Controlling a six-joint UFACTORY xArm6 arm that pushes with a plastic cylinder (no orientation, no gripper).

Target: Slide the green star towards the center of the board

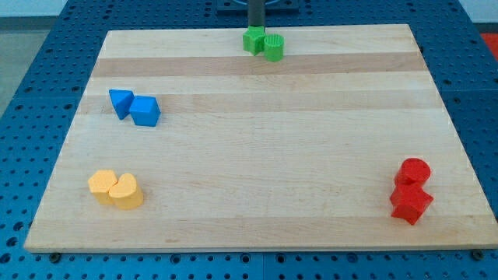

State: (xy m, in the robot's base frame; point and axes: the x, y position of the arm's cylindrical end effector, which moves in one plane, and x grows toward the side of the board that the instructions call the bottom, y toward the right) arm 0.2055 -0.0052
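Lab / robot test bench, not a home or shop. Evidence: pale wooden board [257, 155] laid flat on a blue metal plate [31, 85] drilled with a regular grid of holes, optical-breadboard style mounting surface. It shows on every side of the board. Dark rod [256, 13] comes down from the view's top edge, machine-mounted, no hand in sight. On the board only small plastic test pieces in tidy colour pairs: green [263, 43], blue [134, 106], yellow [115, 189], red [411, 191]. No household or office clutter visible, just the rig.
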